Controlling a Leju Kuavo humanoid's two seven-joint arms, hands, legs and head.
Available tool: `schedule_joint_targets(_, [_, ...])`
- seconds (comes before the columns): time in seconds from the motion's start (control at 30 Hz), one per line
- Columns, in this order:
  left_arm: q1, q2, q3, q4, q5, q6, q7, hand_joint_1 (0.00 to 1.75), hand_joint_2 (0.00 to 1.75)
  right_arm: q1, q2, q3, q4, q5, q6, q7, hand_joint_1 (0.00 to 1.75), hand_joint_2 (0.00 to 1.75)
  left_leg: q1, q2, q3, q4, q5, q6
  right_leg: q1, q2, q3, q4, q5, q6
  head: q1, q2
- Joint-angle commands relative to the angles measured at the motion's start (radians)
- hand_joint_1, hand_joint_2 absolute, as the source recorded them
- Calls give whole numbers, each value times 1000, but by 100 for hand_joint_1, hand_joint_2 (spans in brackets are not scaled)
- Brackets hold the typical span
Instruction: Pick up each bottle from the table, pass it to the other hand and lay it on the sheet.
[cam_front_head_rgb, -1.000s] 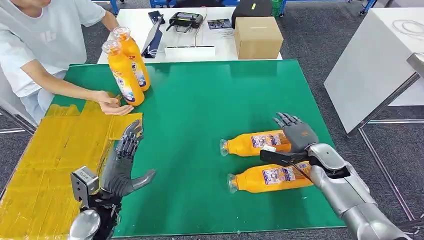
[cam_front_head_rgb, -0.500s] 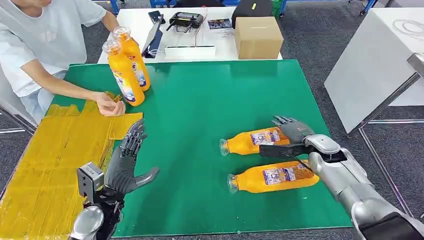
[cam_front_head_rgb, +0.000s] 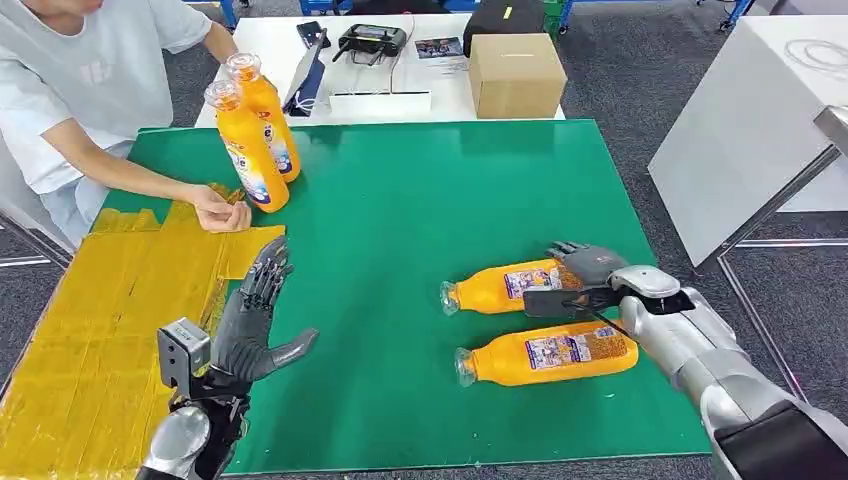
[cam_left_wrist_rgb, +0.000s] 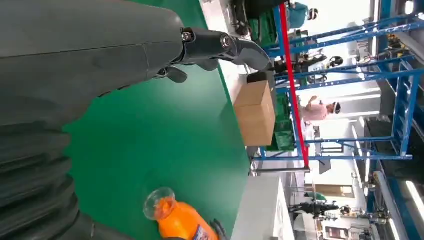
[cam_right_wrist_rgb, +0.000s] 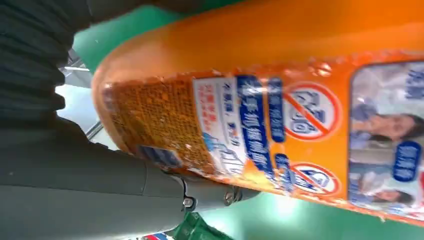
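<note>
Head view, our count: two bottles lying on the green mat, far bottle (cam_front_head_rgb: 505, 285) under our right hand (cam_front_head_rgb: 590, 268), fingers draped, grip unconfirmed; near bottle (cam_front_head_rgb: 548, 352) untouched; left hand (cam_front_head_rgb: 250, 325) spread; yellow sheet (cam_front_head_rgb: 90, 320) holds none.

You see two orange bottles (cam_front_head_rgb: 505, 285) (cam_front_head_rgb: 545, 353) lying sideways on the green mat, two more (cam_front_head_rgb: 248, 150) (cam_front_head_rgb: 265, 115) upright beside the yellow sheet (cam_front_head_rgb: 100, 320)

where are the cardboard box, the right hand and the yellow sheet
cardboard box (cam_front_head_rgb: 515, 72), head view, middle of its top face
right hand (cam_front_head_rgb: 588, 272), head view, back of the hand at the far lying bottle's base
yellow sheet (cam_front_head_rgb: 95, 320), head view, bare part left of the left hand
</note>
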Motion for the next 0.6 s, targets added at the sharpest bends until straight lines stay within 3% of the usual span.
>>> schedule_joint_targets(0.03, [-20, 18, -20, 38, 6, 4, 1, 0, 175, -23, 40, 55, 54, -4, -93, 17, 145, 175, 1, 1, 5, 0, -2, -1, 1, 1, 5, -1, -1, -1, 0, 0])
schedule_joint_targets(0.2, [-14, 18, -18, 31, 7, 4, 1, 0, 175, -6, 46, 52, 44, 3, -127, 27, 150, 175, 1, 0, 3, -1, -1, -1, 1, 1, 3, -1, -1, -1, 0, 0])
schedule_joint_targets(0.33, [-8, 16, -13, 26, 7, 4, 1, 0, 175, 21, 56, 34, 31, 14, -192, 46, 171, 175, 2, 1, 6, -1, -3, -1, 2, 2, 6, -2, -1, -1, 0, 0])
schedule_joint_targets(0.57, [-7, 15, -12, 25, 7, 3, 1, 0, 175, 29, 59, 30, 28, 17, -205, 50, 173, 175, 2, 1, 6, -1, -2, -1, 2, 1, 6, -2, -1, -1, 0, 0])
schedule_joint_targets(0.6, [2, 10, -5, 10, 6, 2, 7, 0, 175, 69, 74, -30, -19, 30, -319, 83, 175, 175, 1, 1, 5, -1, -2, -1, 1, 1, 5, -2, -1, -1, 0, 0])
